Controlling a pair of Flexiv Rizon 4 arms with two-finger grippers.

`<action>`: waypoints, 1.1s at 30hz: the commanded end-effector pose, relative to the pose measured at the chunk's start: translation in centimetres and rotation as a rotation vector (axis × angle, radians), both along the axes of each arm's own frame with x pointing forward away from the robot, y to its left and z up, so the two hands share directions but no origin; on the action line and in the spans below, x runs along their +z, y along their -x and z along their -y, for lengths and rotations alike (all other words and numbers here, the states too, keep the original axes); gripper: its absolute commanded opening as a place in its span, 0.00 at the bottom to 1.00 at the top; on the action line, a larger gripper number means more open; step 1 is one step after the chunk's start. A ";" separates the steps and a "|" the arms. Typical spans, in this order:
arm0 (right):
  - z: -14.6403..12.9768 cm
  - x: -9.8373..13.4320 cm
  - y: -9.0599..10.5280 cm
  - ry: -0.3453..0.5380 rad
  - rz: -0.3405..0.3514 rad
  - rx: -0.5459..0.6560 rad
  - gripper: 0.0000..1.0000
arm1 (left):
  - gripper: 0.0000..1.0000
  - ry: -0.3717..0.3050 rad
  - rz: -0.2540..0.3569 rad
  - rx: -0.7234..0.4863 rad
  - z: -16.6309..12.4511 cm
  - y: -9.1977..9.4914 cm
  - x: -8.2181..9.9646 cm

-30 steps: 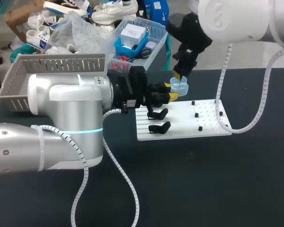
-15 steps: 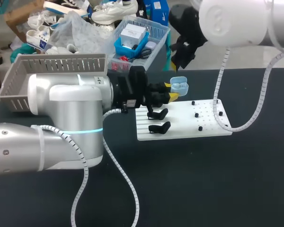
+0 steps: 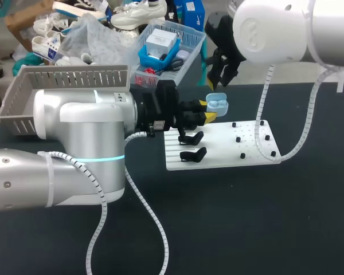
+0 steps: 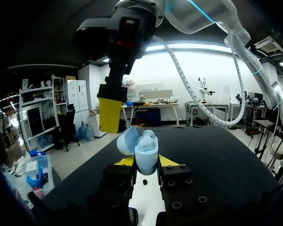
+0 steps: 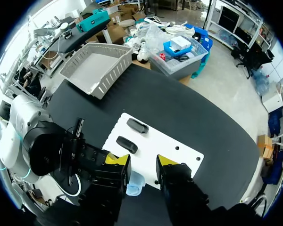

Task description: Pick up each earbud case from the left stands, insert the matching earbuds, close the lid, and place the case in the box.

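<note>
the left gripper (image 4: 146,161) holds a blue earbud case (image 4: 146,153) tight, with one yellow finger on each side of it. the case stands tall out of the fingertips, and its long side runs up and away from them. its open top points up. its lid (image 4: 127,140) hangs open to one side, toward the other arm's yellow finger. something pale and round sits in the open top, but i cannot tell for sure what it is.

in the head view the case is up in the air by the middle of the white board's far edge and does not touch it. the lid tips back toward the far side of the dark table (image 3: 246,217).

the right gripper (image 3: 217,79) hangs above the case, apart from it. its fingers (image 5: 117,159) are partly open and hold nothing.

two empty black stands (image 3: 190,137) sit on the left part of the board, one behind the other. their long sides run the same way. small black bits (image 3: 238,138) dot the right part of the board, too small to tell what they are. a grey box (image 3: 63,86) sits at the far left of the table, well apart from the board.
</note>
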State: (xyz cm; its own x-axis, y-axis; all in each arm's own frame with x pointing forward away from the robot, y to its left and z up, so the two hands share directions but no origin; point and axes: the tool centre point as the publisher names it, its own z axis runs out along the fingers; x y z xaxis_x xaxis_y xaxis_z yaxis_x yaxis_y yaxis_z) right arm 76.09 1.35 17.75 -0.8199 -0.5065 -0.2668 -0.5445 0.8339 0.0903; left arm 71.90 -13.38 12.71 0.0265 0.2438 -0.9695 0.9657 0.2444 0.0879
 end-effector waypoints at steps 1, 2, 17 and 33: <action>0.0 -0.4 0.0 0.007 -0.010 -0.005 0.33 | 0.00 0.004 0.003 0.003 0.0 0.0 -0.1; 0.1 -0.5 0.1 0.012 -0.011 -0.007 0.32 | 0.00 0.004 0.003 0.003 0.0 0.0 -0.1; 0.7 -0.3 1.4 0.005 -0.029 -0.028 0.32 | 0.00 0.004 0.003 0.003 0.0 0.0 -0.1; 1.1 0.0 2.7 -0.014 -0.036 -0.041 0.32 | 0.00 0.004 0.003 0.003 0.0 0.0 -0.1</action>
